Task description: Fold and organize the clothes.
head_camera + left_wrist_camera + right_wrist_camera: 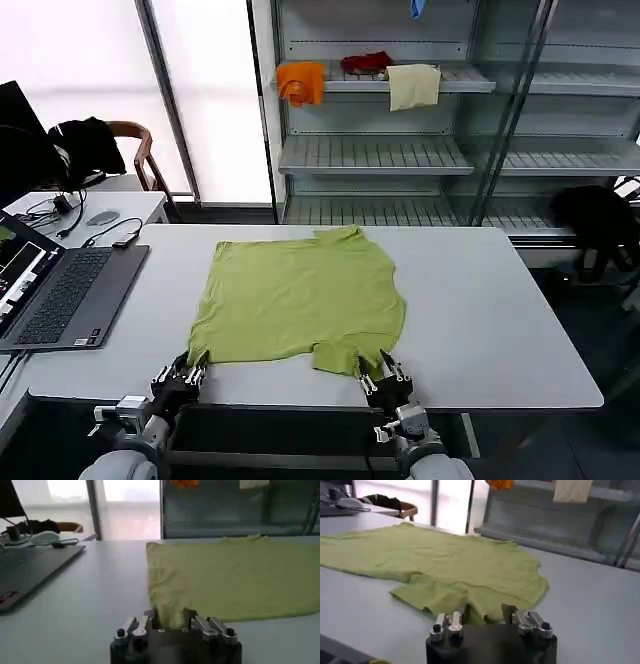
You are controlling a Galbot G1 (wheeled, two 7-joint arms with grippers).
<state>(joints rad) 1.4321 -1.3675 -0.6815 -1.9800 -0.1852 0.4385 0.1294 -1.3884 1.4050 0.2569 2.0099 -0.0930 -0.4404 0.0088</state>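
Lime-green short-sleeved cotton T-shirt (pixel 300 300) lies spread flat on white bench (pixel 480 320). Left gripper (pixel 192 375) and right gripper (pixel 372 378) sit at its near edge, jaws apart around the cloth

At my table's (pixel 500 330) left edge an open laptop (pixel 62 297) lies with its near corner over the side. Past that edge stands a smaller desk (pixel 120 205) with a mouse (pixel 102 217) and cables (pixel 112 233), and a wooden chair (pixel 140 150) draped in a black garment (pixel 88 143) sits behind it. Beyond the far edge, shelves (pixel 400 150) hold an orange cloth (pixel 301 82), a red cloth (pixel 366 63) and a cream cloth (pixel 413 86); another black garment (pixel 598 217) hangs off past the far right corner.
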